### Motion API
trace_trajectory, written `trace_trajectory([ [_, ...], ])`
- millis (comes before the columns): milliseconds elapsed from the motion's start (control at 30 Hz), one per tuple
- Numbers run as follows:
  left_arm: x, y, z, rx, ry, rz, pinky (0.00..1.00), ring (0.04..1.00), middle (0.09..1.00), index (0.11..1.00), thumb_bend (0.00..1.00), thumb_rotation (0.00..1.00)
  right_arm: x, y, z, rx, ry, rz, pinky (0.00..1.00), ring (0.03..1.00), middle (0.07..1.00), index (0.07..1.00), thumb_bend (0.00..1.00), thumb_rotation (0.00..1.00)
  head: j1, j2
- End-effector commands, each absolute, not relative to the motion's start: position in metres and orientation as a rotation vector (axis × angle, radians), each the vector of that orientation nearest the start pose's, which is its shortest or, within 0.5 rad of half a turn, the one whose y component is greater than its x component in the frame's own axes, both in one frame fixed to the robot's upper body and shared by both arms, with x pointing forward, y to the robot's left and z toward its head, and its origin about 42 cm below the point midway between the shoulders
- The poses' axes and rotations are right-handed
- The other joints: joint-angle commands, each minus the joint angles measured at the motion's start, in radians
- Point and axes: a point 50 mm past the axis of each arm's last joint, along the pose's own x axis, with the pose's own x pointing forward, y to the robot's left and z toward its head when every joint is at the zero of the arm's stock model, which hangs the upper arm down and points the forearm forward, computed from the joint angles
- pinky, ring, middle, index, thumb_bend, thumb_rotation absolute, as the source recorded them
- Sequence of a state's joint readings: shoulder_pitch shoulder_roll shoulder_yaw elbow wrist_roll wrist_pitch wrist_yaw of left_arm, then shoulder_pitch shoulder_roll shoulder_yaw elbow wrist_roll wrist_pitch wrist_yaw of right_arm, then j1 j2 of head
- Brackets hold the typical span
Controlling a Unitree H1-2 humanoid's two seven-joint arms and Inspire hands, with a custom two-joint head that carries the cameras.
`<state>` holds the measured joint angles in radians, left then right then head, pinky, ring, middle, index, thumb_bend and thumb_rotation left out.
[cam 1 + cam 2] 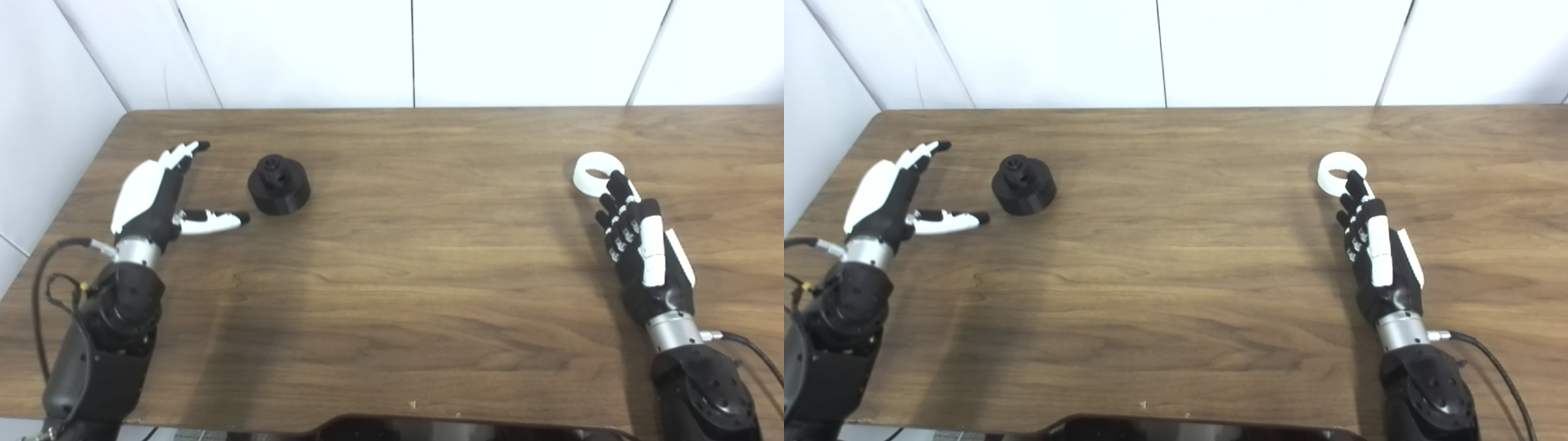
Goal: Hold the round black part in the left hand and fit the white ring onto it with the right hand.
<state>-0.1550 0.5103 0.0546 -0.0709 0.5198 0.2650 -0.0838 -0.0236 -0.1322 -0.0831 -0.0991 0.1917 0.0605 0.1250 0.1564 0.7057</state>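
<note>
The round black part [279,185] stands on the wooden table [416,245] left of centre, with a smaller knob on top. My left hand [160,195] is open just to its left, thumb tip close to the part's base without touching it. The white ring [598,173] lies flat at the right side of the table. My right hand [640,242] is open right in front of the ring, palm turned inward, fingertips at the ring's near edge. Neither hand holds anything.
White wall panels rise behind the table's far edge [392,109]. A dark curved object [465,427] shows at the bottom edge. Cables trail from both wrists.
</note>
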Motion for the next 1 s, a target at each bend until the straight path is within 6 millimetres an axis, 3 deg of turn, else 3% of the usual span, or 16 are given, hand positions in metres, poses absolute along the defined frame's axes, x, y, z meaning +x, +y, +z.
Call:
trace_trajectory([
  [0,0.350,0.387,0.213,1.062,0.025,0.163,0.97,1.000,0.974,0.880,0.95,0.28,0.295,-0.268,0.142,0.050,-0.143,0.086,1.00,1.000,1.000,0.969,0.61,1.00,0.001,0.000],
  [433,0.368,0.390,0.205,1.062,0.114,0.084,0.90,1.000,0.966,0.842,0.95,0.28,0.292,-0.270,0.143,0.036,-0.145,0.079,1.00,1.000,1.000,0.964,0.61,1.00,0.001,-0.007],
  [967,0.383,0.389,0.196,1.051,0.162,0.040,0.91,1.000,0.966,0.850,0.96,0.32,0.289,-0.270,0.143,0.035,-0.142,0.067,1.00,1.000,0.997,0.960,0.63,1.00,-0.012,-0.015],
])
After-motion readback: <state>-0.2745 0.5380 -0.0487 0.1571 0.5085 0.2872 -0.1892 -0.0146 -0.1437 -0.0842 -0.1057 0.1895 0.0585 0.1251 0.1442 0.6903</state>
